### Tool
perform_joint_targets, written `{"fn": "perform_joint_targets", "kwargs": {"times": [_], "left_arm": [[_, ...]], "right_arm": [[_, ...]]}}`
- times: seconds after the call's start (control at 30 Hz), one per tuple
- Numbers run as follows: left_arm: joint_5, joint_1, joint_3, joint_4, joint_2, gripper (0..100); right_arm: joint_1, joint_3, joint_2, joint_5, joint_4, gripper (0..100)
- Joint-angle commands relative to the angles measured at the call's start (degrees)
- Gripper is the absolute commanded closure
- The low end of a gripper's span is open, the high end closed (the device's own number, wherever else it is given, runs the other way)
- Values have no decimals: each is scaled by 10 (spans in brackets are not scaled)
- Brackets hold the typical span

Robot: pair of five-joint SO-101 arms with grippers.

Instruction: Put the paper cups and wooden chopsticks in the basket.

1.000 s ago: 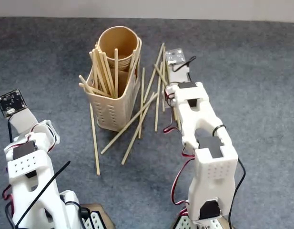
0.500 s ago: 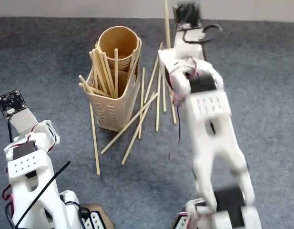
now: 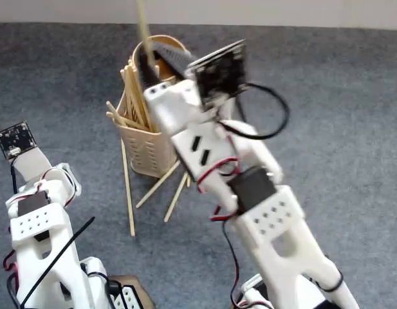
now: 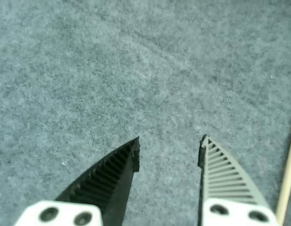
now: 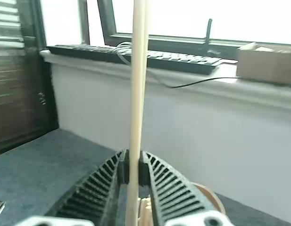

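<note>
Chopstick (image 5: 136,94) is pinched in my right gripper (image 5: 133,157), the jaws drawn narrow so both ribbed fingers (image 5: 166,186) press against it. Its long axis is close to upright, and it rises from the fingertips towards 12 o'clock in the wrist view. In the high view the gripper hangs over the basket (image 3: 150,151) at 11 o'clock on the carpet (image 3: 327,96), and the stick runs past the top edge at 12 o'clock. Its lower end is hidden by my fingers. A paper cup (image 3: 161,38) sits in the basket's far side, with a bundle of chopsticks (image 3: 134,96) leaning upright at its 9 o'clock. Loose chopsticks (image 3: 127,187) lie flat on the carpet at the basket's 6 o'clock. My left gripper (image 4: 169,141) rests at 8 o'clock, jaws moderately apart and holding nothing, over bare carpet, with one chopstick (image 4: 287,174) lying near its pale finger.
</note>
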Motion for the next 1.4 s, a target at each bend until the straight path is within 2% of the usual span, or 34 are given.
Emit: {"fn": "perform_joint_targets", "kwargs": {"times": [0.0,0.1,0.23,0.43,0.53,0.7,0.77,0.97,1.07,1.23,1.37], "left_arm": [[3,13,-3,-10,-6,790],[3,13,-2,-10,-6,790],[3,13,-2,-10,-6,790],[3,13,0,-10,-6,790],[3,13,0,-10,-6,790],[3,13,0,-10,-6,790],[3,13,0,-10,-6,790],[3,25,0,-10,-6,790],[3,28,0,-10,-6,790],[3,25,0,-7,-9,790],[3,24,0,-7,-10,790]], "right_arm": [[-14,49,7,-5,-80,993],[-15,87,13,-13,-112,993],[-8,109,13,-75,-122,985],[13,109,12,-74,-109,830],[17,104,11,-72,-75,814],[15,102,10,18,-57,814],[22,79,0,32,15,814],[132,-96,-10,41,385,815],[145,-156,17,89,518,815],[147,-147,129,119,572,815],[159,-118,261,124,486,815]]}}
